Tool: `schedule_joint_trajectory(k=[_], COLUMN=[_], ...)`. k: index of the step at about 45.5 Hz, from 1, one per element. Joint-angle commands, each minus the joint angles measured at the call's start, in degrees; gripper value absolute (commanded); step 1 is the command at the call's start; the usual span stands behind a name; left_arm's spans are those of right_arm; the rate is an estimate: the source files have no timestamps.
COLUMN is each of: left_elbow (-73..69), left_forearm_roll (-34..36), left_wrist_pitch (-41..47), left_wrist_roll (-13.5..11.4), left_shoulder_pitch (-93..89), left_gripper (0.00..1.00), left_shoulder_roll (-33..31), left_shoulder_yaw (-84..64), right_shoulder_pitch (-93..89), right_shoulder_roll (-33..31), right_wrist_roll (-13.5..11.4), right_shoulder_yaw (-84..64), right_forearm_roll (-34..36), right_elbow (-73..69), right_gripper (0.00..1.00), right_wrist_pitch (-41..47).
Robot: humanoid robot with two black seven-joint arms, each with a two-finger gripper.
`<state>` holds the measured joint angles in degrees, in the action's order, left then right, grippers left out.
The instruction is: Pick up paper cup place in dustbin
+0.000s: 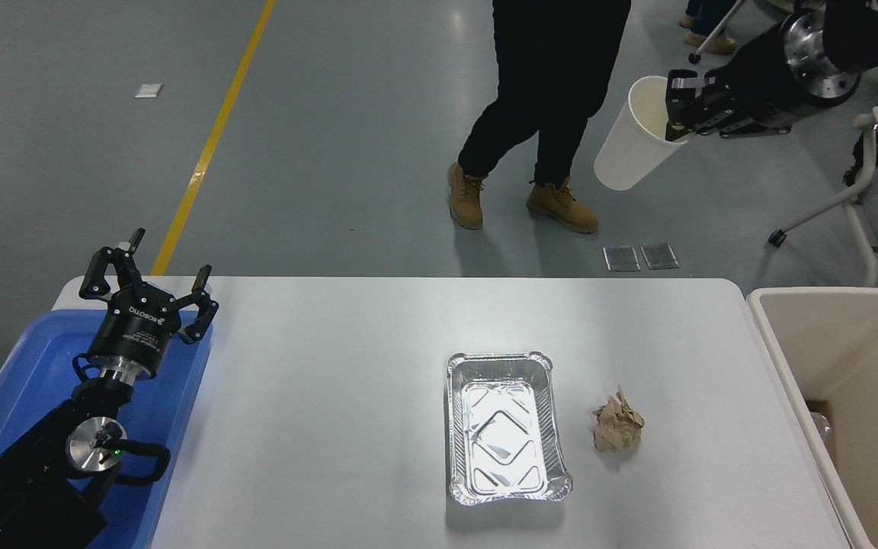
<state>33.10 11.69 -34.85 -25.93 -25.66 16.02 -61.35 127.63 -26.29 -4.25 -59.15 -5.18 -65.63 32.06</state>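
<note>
White worktop [332, 366] with rounded corners, matte and evenly lit, standing on a grey-green polished floor [332, 137]. Yellow line [210, 145] painted across the floor at the upper left, a small pale patch [149, 90] beside it, and two grey floor plates [641, 257] just past the worktop's far edge. Person's legs [538, 99] in black trousers and tan boots [519, 207] on the floor beyond the far edge. White chair legs with castors [828, 206] at the upper right. On the worktop: rectangular foil tray [506, 427], shiny, with a crimped rim, right of centre; crumpled brown paper ball [618, 427] just beside it on the right, apart from it. Blue plastic tray [12, 396] against the worktop's left end. Beige dustbin [782, 351] with a thick rim against the right end, its opening facing up.

Paper cup [633, 145] plain white outside, cream inside, tapered, with a rolled rim; tilted, mouth toward the upper right, base toward the lower left. Held high in the air at the upper right, well clear of the worktop, seen against the floor beyond the far edge and left of the dustbin, not over its opening. Right gripper [679, 107] clamped on the cup's rim, one finger inside the mouth and one outside the wall. Left gripper [148, 286] parked at the lower left over the blue tray, fingers spread wide, holding nothing.
</note>
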Motion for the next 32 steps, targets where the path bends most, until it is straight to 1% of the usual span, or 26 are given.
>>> schedule_joint_trajectory(k=[1, 8, 18, 19, 22, 27, 32], left_elbow=[0.03, -0.06, 0.03, 0.03, 0.03, 0.03, 0.03], left_forearm_roll=[0.0, 0.0, 0.0, 0.0, 0.0, 0.0, 0.0], left_wrist_pitch=[-0.04, 0.05, -0.04, -0.04, -0.04, -0.04, -0.04], left_wrist_roll=[0.0, 0.0, 0.0, 0.0, 0.0, 0.0, -0.09], left_shoulder_pitch=[0.0, 0.0, 0.0, 0.0, 0.0, 0.0, 0.0], left_gripper=[0.98, 0.98, 0.98, 0.98, 0.98, 0.98, 0.98], left_shoulder_roll=[-0.02, -0.02, -0.02, -0.02, -0.02, -0.02, 0.07], left_shoulder_yaw=[0.0, 0.0, 0.0, 0.0, 0.0, 0.0, 0.0], right_shoulder_pitch=[-2.64, -11.86, -33.47, -37.41, -42.71, -51.58, -60.2], right_shoulder_roll=[-1.04, -2.53, -2.62, -2.71, -2.71, -2.53, -2.8], right_wrist_roll=[-0.14, -0.14, -0.67, -0.67, -0.76, -0.84, -0.93], right_shoulder_yaw=[-0.08, 0.09, 3.69, 3.87, 4.04, 7.81, 14.4], right_forearm_roll=[0.52, 0.97, 0.97, 0.88, 0.97, 1.05, 1.05], right_elbow=[4.62, 18.32, 47.76, 52.49, 59.19, 66.76, 70.46], right_gripper=[0.0, 0.0, 0.0, 0.0, 0.0, 0.0, 0.0], right_wrist_pitch=[0.46, 0.19, 0.19, 0.1, 0.02, -1.12, -4.11])
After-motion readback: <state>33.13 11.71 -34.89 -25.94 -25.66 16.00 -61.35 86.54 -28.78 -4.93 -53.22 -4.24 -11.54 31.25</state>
